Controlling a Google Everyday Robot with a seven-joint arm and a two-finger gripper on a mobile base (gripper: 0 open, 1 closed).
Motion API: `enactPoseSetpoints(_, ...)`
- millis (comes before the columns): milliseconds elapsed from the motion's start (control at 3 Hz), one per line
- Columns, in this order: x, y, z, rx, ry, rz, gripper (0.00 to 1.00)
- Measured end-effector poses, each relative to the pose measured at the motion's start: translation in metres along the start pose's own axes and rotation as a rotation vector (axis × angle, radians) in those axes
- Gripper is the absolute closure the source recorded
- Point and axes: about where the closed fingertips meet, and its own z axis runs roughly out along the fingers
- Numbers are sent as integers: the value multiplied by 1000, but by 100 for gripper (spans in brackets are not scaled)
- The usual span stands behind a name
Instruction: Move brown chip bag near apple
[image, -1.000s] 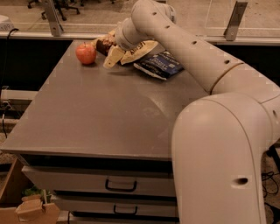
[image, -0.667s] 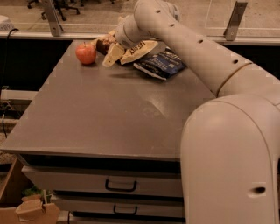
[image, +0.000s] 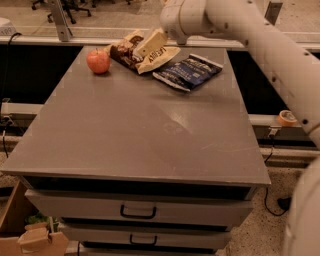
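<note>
Arm's swung clear of the near-right corner

A second ago the big white arm (image: 260, 45) was blocking the whole near-right part of the view. It's pulled back, so now it only runs along the far right side. That puts the right half of the table (image: 150, 140) and the drawer fronts (image: 200, 215) under it out in the open. The wrist (image: 182, 20) has slid a bit right and up, so the dark blue bag (image: 188, 73) is fully uncovered. The gripper (image: 150, 45) now sits at the far end over the brown chip bag (image: 125, 50). A roll of orange tape (image: 286, 118) has popped into view off the table's right edge.
</note>
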Motion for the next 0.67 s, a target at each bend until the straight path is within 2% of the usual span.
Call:
enactPoseSetpoints(333, -37, -23, -83, 92, -85, -94, 0)
enactPoseSetpoints(667, -58, -66, -194, 216, -58, -256, 0)
